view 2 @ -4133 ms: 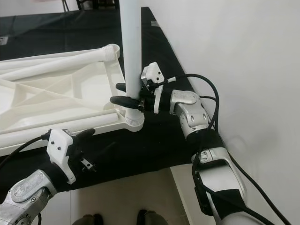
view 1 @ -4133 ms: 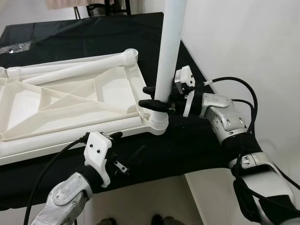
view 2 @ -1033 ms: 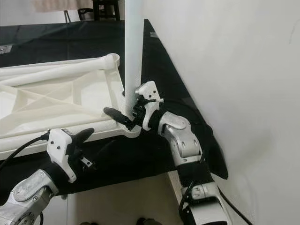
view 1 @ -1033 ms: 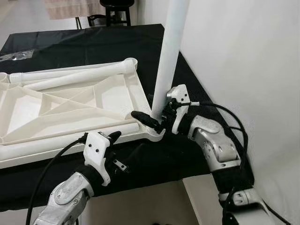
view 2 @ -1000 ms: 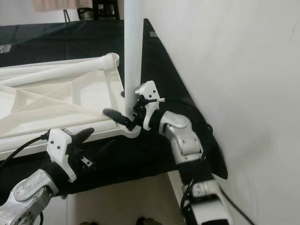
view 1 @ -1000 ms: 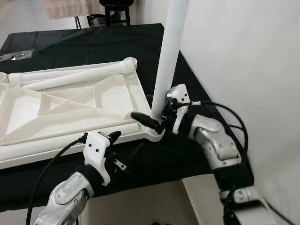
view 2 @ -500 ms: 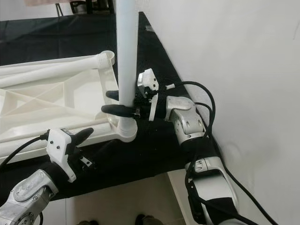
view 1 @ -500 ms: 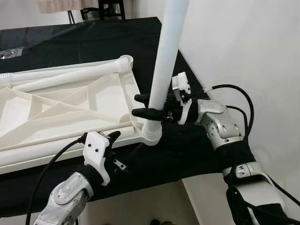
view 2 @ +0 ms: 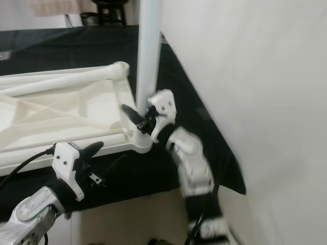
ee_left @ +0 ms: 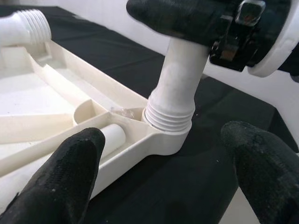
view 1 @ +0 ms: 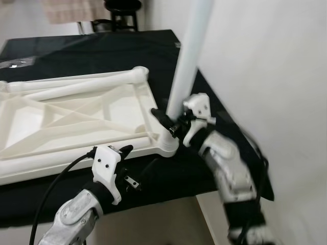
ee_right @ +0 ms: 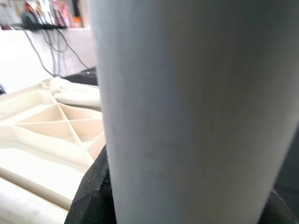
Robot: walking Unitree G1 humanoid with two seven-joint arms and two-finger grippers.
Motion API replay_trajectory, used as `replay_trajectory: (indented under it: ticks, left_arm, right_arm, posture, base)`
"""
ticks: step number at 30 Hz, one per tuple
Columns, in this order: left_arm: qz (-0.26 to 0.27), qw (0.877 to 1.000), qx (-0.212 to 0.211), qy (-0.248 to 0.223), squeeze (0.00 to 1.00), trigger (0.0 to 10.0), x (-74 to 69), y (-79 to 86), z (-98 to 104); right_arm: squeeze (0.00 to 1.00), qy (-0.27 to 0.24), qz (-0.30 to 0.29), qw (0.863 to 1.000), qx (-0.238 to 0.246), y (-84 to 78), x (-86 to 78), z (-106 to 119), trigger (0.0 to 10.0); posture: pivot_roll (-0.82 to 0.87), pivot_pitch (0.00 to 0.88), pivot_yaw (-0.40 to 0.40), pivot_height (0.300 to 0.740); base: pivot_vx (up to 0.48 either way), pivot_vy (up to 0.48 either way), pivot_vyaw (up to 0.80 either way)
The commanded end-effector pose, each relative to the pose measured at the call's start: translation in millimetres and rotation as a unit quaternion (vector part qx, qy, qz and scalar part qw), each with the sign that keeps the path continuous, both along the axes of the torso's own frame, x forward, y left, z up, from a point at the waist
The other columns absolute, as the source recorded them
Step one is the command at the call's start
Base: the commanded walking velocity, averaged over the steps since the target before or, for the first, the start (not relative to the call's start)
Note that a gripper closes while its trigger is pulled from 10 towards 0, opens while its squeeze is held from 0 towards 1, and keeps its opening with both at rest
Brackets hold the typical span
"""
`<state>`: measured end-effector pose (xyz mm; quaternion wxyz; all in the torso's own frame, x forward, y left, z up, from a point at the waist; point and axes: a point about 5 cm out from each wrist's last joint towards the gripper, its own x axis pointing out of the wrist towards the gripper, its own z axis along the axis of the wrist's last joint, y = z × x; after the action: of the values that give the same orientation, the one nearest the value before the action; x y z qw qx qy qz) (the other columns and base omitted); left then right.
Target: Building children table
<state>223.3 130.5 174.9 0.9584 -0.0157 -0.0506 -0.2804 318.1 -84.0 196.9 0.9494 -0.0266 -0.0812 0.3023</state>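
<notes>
Black-draped desk (view 1: 102,51) by white wall | upturned tabletop (view 1: 61,117) lying flat | right gripper (view 1: 171,122) jaws pinching upright leg (view 1: 185,71) in corner socket (ee_left: 166,133) | left gripper (ee_left: 163,163) jaws spread, hovering near | likely screwing leg; next: keep twisting until threads are seating.

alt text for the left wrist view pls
A white plastic table leg stands upright, its ribbed end seated in the corner socket of a white ribbed tabletop on black cloth, gripped by the right gripper; the left gripper's open fingers frame it.
</notes>
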Motion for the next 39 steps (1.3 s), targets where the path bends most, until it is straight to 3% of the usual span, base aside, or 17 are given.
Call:
replay_trajectory:
  ticks: [1, 6, 7, 8, 9, 11, 12, 19, 20, 22, 23, 24, 26, 34, 35, 36, 39]
  left_arm:
    - [-0.010, 1.000, -0.002, 0.005, 0.00, 10.0, -2.0, -4.3, -1.0]
    - [-0.006, 1.000, -0.002, 0.004, 0.00, 10.0, -1.5, -3.4, -0.9]
    - [-0.003, 1.000, -0.002, 0.004, 0.00, 10.0, -1.4, -2.4, -0.7]
    - [-0.003, 1.000, -0.002, 0.004, 0.00, 10.0, -1.4, -2.4, -0.7]
    - [-0.002, 1.000, -0.002, 0.003, 0.00, 10.0, -0.9, -2.3, -0.4]
    - [-0.002, 1.000, -0.002, 0.003, 0.00, 10.0, -0.9, -2.3, -0.4]
    - [-0.007, 1.000, -0.004, 0.002, 0.00, 10.0, 1.3, -5.2, 0.0]
    - [-0.011, 1.000, -0.006, 0.002, 0.00, 10.0, 2.3, -7.2, 0.2]
    - [-0.011, 1.000, -0.006, 0.001, 0.00, 10.0, 2.2, -6.6, 0.5]
    - [-0.010, 1.000, -0.006, 0.001, 0.00, 10.0, 2.0, -6.0, 0.9]
    - [-0.009, 1.000, -0.005, 0.000, 0.00, 10.0, 1.6, -5.3, 1.1]
    - [-0.008, 1.000, -0.004, 0.000, 0.00, 10.0, 1.1, -4.4, 1.6]
    - [-0.007, 1.000, -0.002, -0.001, 0.00, 10.0, 0.8, -3.9, 2.1]
    - [-0.005, 1.000, 0.001, -0.004, 0.00, 10.0, -0.9, -2.7, 3.8]
    - [-0.004, 1.000, 0.002, -0.004, 0.00, 10.0, -1.1, -2.4, 4.3]
    - [-0.001, 1.000, 0.007, -0.010, 0.00, 10.0, -1.6, -0.9, 6.7]
    - [0.010, 0.999, 0.021, -0.024, 0.00, 10.0, -3.1, 4.4, 14.2]
  right_arm:
    - [0.00, 0.107, -0.008, 0.992, -0.072, -3.9, -2.4, -50.2, 0.0]
    - [0.00, 0.110, -0.015, 0.991, -0.070, -4.8, 4.3, -49.0, 0.0]
    - [0.00, 0.109, -0.003, 0.992, -0.060, -2.6, 5.4, -46.8, 4.0]
    - [0.00, 0.109, -0.003, 0.992, -0.060, -2.6, 5.4, -46.8, 4.0]
    - [0.00, 0.101, 0.022, 0.994, -0.038, -0.9, 6.4, -40.7, 10.0]
    - [0.00, 0.101, 0.022, 0.994, -0.038, -0.9, 6.4, -40.7, 10.0]
    - [1.00, 0.062, 0.103, 0.993, -0.003, -1.9, 10.7, -16.7, 10.0]
    - [1.00, 0.023, 0.157, 0.987, 0.008, -14.7, 21.0, 18.9, 10.0]
    - [0.29, 0.019, 0.189, 0.982, -0.007, -18.1, 21.6, 23.3, 10.0]
    - [0.29, 0.015, 0.226, 0.974, -0.026, -22.0, 22.0, 26.9, 10.0]
    - [0.00, 0.013, 0.263, 0.963, -0.050, -26.2, 22.3, 28.5, 10.0]
    - [0.00, 0.012, 0.312, 0.947, -0.080, -32.3, 23.7, 30.3, 10.0]
    - [0.00, 0.012, 0.338, 0.936, -0.093, -35.5, 27.0, 33.1, 10.0]
    - [0.00, 0.020, 0.362, 0.926, -0.103, -36.9, 37.6, 40.8, 10.0]
    - [0.00, 0.023, 0.366, 0.925, -0.103, -37.0, 38.4, 41.4, 4.1]
    - [0.00, 0.027, 0.363, 0.926, -0.101, -37.5, 40.7, 41.4, 0.0]
    - [0.00, 0.032, 0.356, 0.929, -0.100, -38.9, 43.7, 40.0, 0.0]
  posture:
    - [0.05, 0.230, -0.111, 0.740]
    - [0.06, 0.236, -0.114, 0.740]
    - [0.05, 0.236, -0.112, 0.740]
    - [0.05, 0.236, -0.112, 0.740]
    - [0.05, 0.236, -0.109, 0.740]
    - [0.05, 0.236, -0.109, 0.740]
    - [0.04, 0.236, -0.105, 0.740]
    - [0.04, 0.237, -0.102, 0.740]
    - [0.05, 0.237, -0.100, 0.740]
    - [0.05, 0.237, -0.100, 0.740]
    - [0.07, 0.240, -0.100, 0.740]
    - [0.08, 0.239, -0.100, 0.740]
    - [0.08, 0.240, -0.101, 0.740]
    - [0.09, 0.242, -0.105, 0.740]
    - [0.09, 0.243, -0.105, 0.740]
    - [0.10, 0.243, -0.110, 0.740]
    - [0.10, 0.244, -0.112, 0.740]
  base:
    - [0.000, 0.000, 0.00]
    - [0.000, 0.000, 0.00]
    - [0.000, 0.000, 0.00]
    - [0.000, 0.000, 0.00]
    - [0.000, 0.000, 0.00]
    - [0.000, 0.000, 0.00]
    - [0.000, 0.000, 0.00]
    - [0.000, 0.000, 0.00]
    - [0.000, 0.000, 0.00]
    - [0.000, 0.000, 0.00]
    - [0.000, 0.000, 0.00]
    - [0.000, 0.000, 0.00]
    - [0.000, 0.000, 0.00]
    - [0.000, 0.000, 0.00]
    - [0.000, 0.000, 0.00]
    - [0.000, 0.000, 0.00]
    - [0.000, 0.000, 0.00]
